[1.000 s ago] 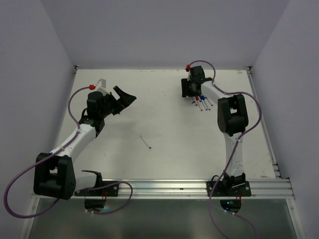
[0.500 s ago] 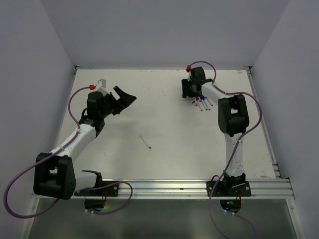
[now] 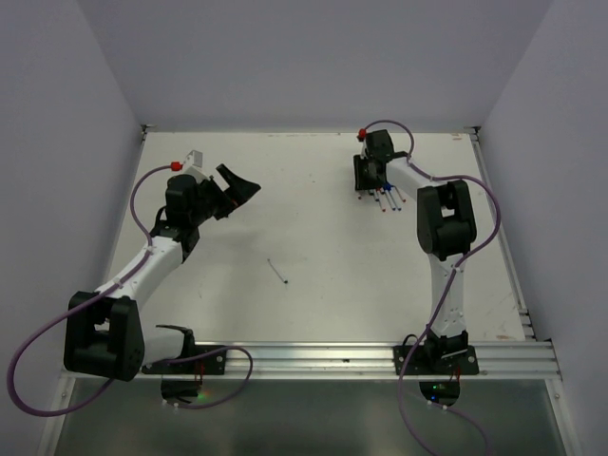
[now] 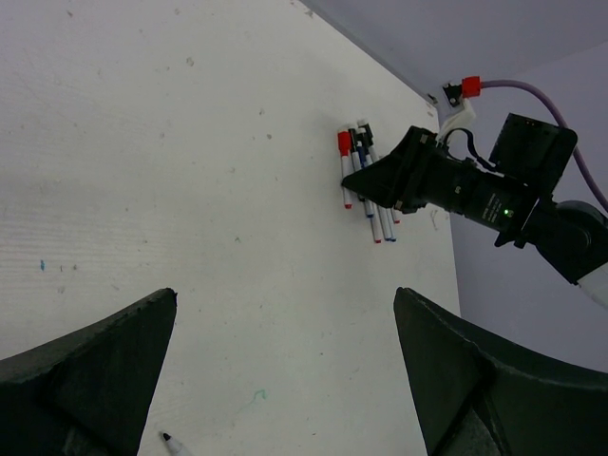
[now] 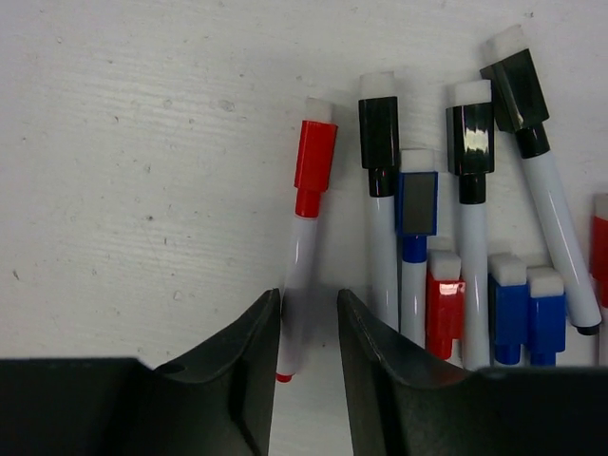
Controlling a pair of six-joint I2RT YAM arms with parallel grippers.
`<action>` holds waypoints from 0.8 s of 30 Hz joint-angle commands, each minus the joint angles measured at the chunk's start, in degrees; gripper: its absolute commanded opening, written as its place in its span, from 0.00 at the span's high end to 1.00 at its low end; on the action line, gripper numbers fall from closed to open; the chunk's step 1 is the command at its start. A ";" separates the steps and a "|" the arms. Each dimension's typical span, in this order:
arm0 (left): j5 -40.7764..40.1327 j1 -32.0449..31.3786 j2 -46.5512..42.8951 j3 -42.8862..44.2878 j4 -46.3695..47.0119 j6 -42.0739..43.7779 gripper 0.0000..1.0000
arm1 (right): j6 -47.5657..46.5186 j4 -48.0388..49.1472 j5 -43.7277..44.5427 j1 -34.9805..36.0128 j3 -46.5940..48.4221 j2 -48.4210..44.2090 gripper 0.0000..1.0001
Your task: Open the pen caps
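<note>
In the top external view, the left gripper [image 3: 233, 190] is held above the left part of the flat white table [image 3: 285, 171]. Its black jaws are spread wide and nothing is held between them. The right gripper [image 3: 369, 182] is lowered at the far right of the table, at a fanned cluster of thin white-barrelled pens [image 3: 383, 199] lying on the surface. How far its jaws are parted cannot be told from here. One loose pen [image 3: 278, 272], thin and dark-tipped, is seen lying well apart from the cluster, near the table's middle.

In the left wrist view, the two black fingers [image 4: 95, 380] are seen far apart, with only bare table [image 4: 190, 190] between them. The pens [image 4: 366, 195] are seen far across the surface, with the right gripper [image 4: 394, 180] partly over them. A red cap [image 4: 344, 143] is seen at the cluster's edge. The loose pen [image 4: 169, 440] shows at the bottom edge, beside one finger.

In the right wrist view, the right gripper [image 5: 309, 296] is parted only narrowly, and the barrel of the pen bearing the red cap [image 5: 314, 166] is straddled by its fingers [image 5: 228, 380]. The barrel lies close against one finger, while a strip of table [image 5: 142, 190] is seen between it and the other, so no clamped hold is shown. The stubby plastic pen caps [image 5: 378, 133], in red, blue and black, are all seated on their barrels. The other pens [image 5: 472, 247] are laid side by side just beside the straddled one.
</note>
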 commanded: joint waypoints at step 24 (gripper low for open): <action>13.38 -3.58 7.99 6.84 5.23 1.19 0.18 | 0.97 1.78 -15.26 13.82 -16.72 -23.76 1.00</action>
